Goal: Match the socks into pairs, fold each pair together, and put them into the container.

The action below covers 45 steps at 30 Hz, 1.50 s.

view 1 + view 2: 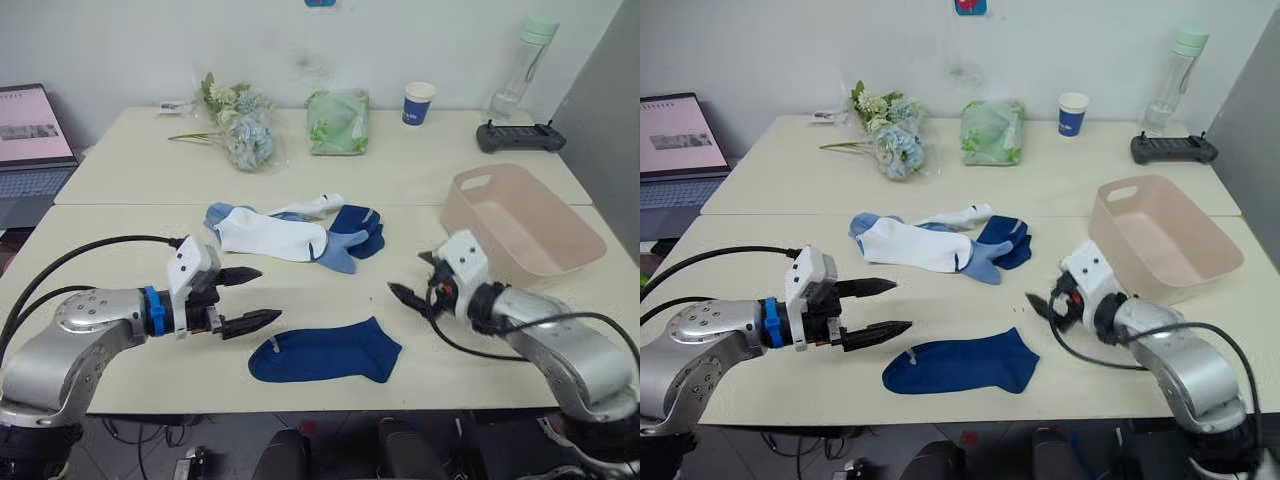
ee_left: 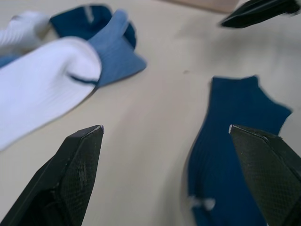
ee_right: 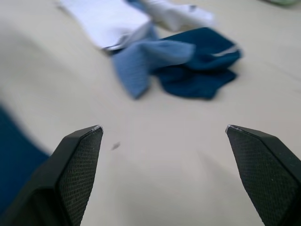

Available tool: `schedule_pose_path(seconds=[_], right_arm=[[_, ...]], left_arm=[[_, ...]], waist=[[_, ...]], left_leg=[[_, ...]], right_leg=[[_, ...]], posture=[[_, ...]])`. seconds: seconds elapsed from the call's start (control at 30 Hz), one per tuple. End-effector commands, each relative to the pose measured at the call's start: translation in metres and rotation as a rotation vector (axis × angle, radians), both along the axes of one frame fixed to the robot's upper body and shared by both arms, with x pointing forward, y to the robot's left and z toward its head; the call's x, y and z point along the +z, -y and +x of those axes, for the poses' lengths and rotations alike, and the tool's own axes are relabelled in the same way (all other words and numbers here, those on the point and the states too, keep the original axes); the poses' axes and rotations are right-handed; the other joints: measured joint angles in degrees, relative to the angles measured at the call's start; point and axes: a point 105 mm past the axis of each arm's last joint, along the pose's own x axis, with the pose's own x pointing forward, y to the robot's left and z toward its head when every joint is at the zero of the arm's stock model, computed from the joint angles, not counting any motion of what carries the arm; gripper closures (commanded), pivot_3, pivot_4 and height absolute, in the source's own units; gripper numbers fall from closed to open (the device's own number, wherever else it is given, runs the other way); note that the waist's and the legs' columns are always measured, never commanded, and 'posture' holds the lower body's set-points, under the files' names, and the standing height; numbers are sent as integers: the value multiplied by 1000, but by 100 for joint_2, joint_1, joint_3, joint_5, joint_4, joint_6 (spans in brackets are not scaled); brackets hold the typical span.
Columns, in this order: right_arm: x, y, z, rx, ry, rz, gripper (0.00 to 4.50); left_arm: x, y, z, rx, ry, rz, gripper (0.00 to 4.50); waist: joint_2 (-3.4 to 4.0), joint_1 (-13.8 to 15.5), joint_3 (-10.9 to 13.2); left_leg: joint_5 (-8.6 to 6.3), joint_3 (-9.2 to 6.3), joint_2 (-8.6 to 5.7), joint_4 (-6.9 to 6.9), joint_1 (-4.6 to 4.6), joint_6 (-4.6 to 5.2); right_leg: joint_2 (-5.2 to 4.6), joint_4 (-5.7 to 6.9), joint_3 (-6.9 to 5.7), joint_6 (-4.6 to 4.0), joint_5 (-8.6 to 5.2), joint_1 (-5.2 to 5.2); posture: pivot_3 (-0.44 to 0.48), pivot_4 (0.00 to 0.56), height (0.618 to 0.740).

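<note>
Nearest me, lone navy sock (image 1: 325, 352) flat on bench (image 1: 130, 175); left tool (image 1: 250, 298) spread above and near its toe, right tool (image 3: 164, 141) spread, both empty. I'd fetch navy mate (image 1: 358, 228) from heap beyond, avoiding light blue sock (image 1: 338, 250). Pink container (image 1: 524, 222) far right, empty.

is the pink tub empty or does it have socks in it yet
Empty. The pink tub shows only its bare inside, and the socks lie on the table, like the navy sock near the front edge.
</note>
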Motion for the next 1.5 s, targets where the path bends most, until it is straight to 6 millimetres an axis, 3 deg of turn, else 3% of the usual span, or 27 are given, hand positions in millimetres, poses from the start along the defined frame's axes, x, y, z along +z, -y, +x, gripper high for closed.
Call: schedule_pose_path(seconds=[0.03, 0.2, 0.47, 0.57, 0.87, 0.93, 0.97, 1.23, 1.37, 1.5], right_arm=[[4, -4, 23, -47, 70, -14, 0], [-5, -19, 57, -105, 72, 32, 0], [-20, -31, 96, -146, 48, 39, 0], [-27, -31, 102, -153, 8, 65, 574], [-25, -41, 97, -130, -41, 142, 3718], [-15, -38, 98, -151, 7, 131, 4408], [-11, -35, 99, -155, 34, 118, 4466], [46, -16, 91, -123, 196, 90, 4466], [89, -9, 70, -50, 264, 128, 4466], [116, -17, 42, 119, 251, 164, 4466]], left_arm=[[20, 18, -8, -71, 46, -61, 40], [15, 24, -14, -79, 64, -67, 40], [-6, 27, -32, -122, 7, -18, 40], [-8, 28, -34, -120, 8, -17, 0], [-9, 31, -33, -98, 12, -26, 0], [-7, 31, -29, -89, 28, -28, 0], [-6, 31, -28, -87, 30, -30, 0], [1, 30, -11, -52, 58, -45, 0], [2, 26, -7, -24, 54, -59, 0], [3, 19, -4, 8, 42, -75, 0]], waist=[[0, 0, 0], [2, -28, 1], [3, -13, 1], [3, -7, 1], [3, -10, 1], [4, -10, 2], [5, -9, 2], [6, -6, 3], [11, -5, 6], [12, -13, 7]], left_leg=[[0, 0, 0, 1, -1, 0], [0, 7, 3, -1, 9, 0], [1, 9, 0, 0, 6, -1], [0, 7, 0, 0, 5, -1], [0, 7, 2, 0, 5, 0], [0, 7, 1, 0, 5, 0], [0, 6, 1, 0, 5, 0], [0, 6, -1, 1, 0, 0], [0, 5, 0, 0, -2, 0], [0, 3, 4, -1, -1, 1]], right_leg=[[0, 0, 0, 0, 0, 0], [2, 8, 6, -1, 1, 0], [1, 7, 7, -3, 1, -3], [1, 6, 5, -3, 2, -3], [0, 7, 7, -3, 2, -3], [0, 8, 6, -3, 2, -3], [0, 8, 5, -3, 2, -3], [0, 6, 5, -3, 2, -5], [0, 5, 5, -3, 2, -7], [1, 6, 3, -3, 2, -7]], posture=[[0, 150, 740], [0, 150, 740], [0, 150, 740], [0, 150, 740], [0, 150, 740], [0, 150, 740], [0, 150, 740], [0, 150, 740], [0, 150, 740], [0, 150, 740]])
